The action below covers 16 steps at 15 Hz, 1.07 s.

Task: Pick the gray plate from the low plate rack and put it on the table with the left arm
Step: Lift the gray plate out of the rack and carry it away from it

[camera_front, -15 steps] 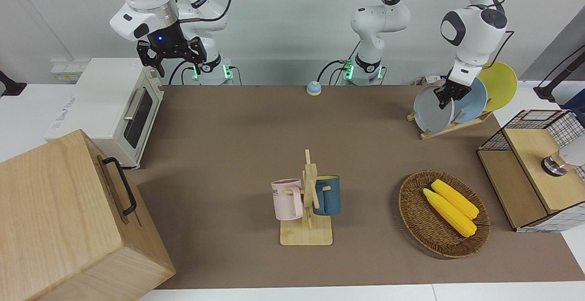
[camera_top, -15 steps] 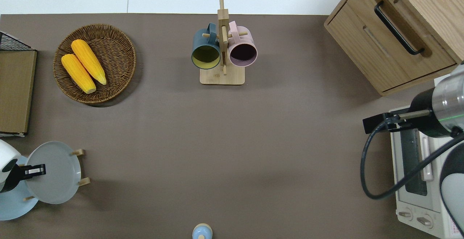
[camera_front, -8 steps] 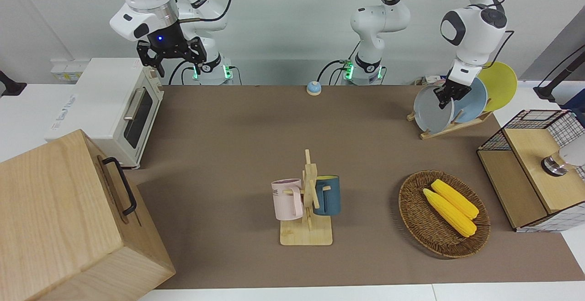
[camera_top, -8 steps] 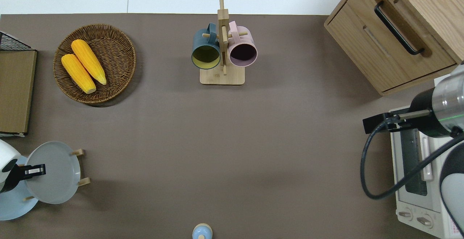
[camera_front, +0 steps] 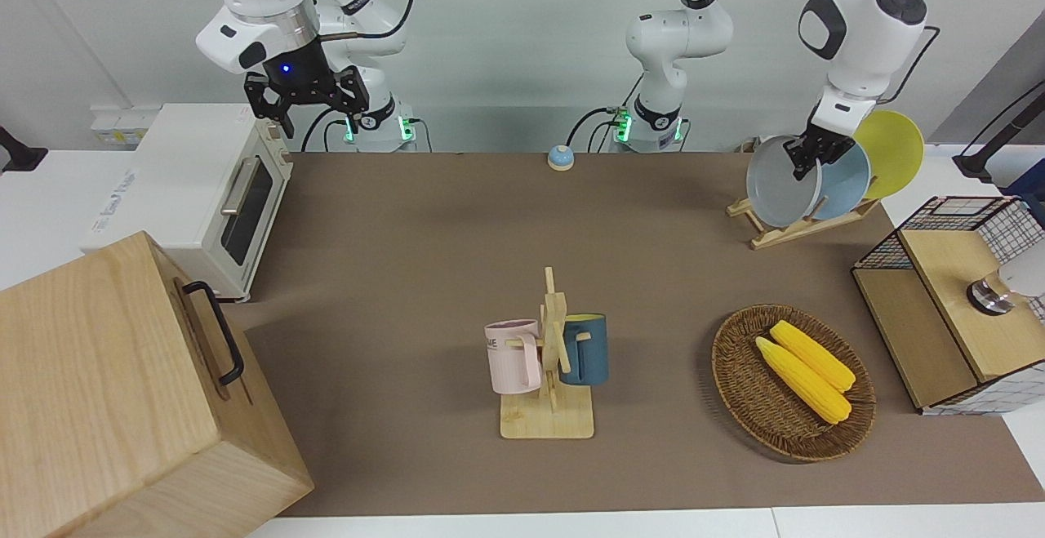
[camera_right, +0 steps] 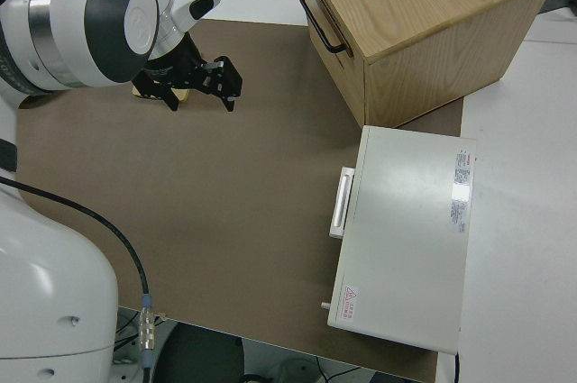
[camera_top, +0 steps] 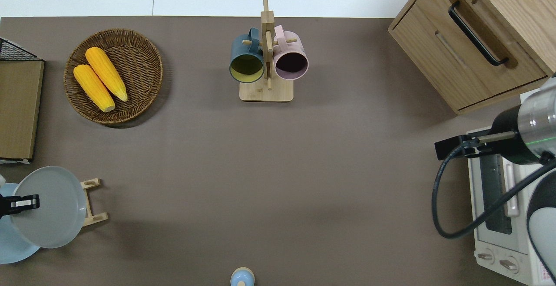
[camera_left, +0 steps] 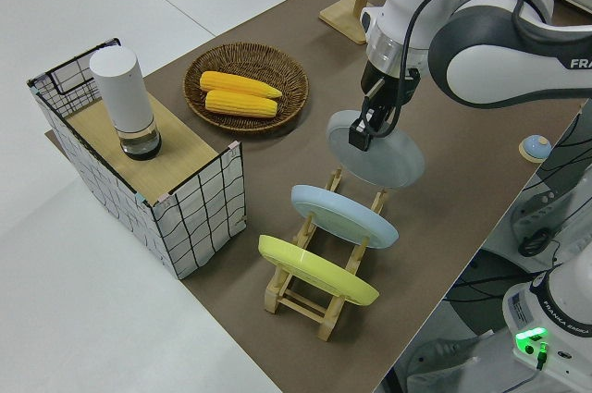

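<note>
Presently the left gripper (camera_left: 368,127) has its fingers pinched shut on the top rim of the gray plate (camera_left: 379,150), which hangs tilted in the air, clear of the low plate rack (camera_left: 326,275) and over the rack's end slot. In the overhead view the gray plate (camera_top: 47,207) covers most of the rack, with only the two rail ends showing past its edge. The sky-blue plate (camera_left: 343,215) and yellow plate (camera_left: 316,270) sit in their slots, apart from the lifted one.

Handling assessment: the plate appears rigid and probably light, with a smooth matte face, so it is judged stiff but liable to slip or swing in a thin edge grip. The raised rim is the only sensible hold, and it is held there at one point; the plate's weight hangs below the fingers, which may let it pivot. It could chip if it is dropped or strikes the pegs.

Open brown table (camera_top: 260,182) lies beside the rack toward the middle, suitable for setting it down flat. The right gripper (camera_front: 304,101) is parked, its fingers spread and empty.
</note>
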Each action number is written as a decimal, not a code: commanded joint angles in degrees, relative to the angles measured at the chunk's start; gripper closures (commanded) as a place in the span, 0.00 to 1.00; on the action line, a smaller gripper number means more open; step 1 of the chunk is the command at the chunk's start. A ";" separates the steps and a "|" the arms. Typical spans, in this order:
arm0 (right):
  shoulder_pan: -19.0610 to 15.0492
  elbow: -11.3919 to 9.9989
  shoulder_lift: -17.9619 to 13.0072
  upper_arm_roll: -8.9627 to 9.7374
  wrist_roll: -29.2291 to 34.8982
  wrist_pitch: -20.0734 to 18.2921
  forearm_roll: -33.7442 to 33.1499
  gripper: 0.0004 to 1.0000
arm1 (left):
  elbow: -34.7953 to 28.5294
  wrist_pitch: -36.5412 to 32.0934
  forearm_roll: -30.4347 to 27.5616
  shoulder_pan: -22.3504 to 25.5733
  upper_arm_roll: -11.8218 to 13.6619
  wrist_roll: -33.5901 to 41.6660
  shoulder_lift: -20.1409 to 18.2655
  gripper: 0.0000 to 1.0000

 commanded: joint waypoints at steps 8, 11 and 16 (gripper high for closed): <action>-0.56 0.35 -0.14 0.33 0.01 -0.83 0.59 0.01 | 8.90 -12.38 -7.79 -0.52 -3.35 -1.40 -0.57 1.00; -0.56 0.35 -0.14 0.33 -0.08 -0.83 0.59 0.01 | 8.90 -13.34 -13.76 -0.52 -3.35 -1.40 -0.57 1.00; -0.56 0.35 -0.14 0.33 -0.08 -0.83 0.59 0.01 | 8.47 -16.33 -25.01 -0.52 -3.17 -0.70 0.13 1.00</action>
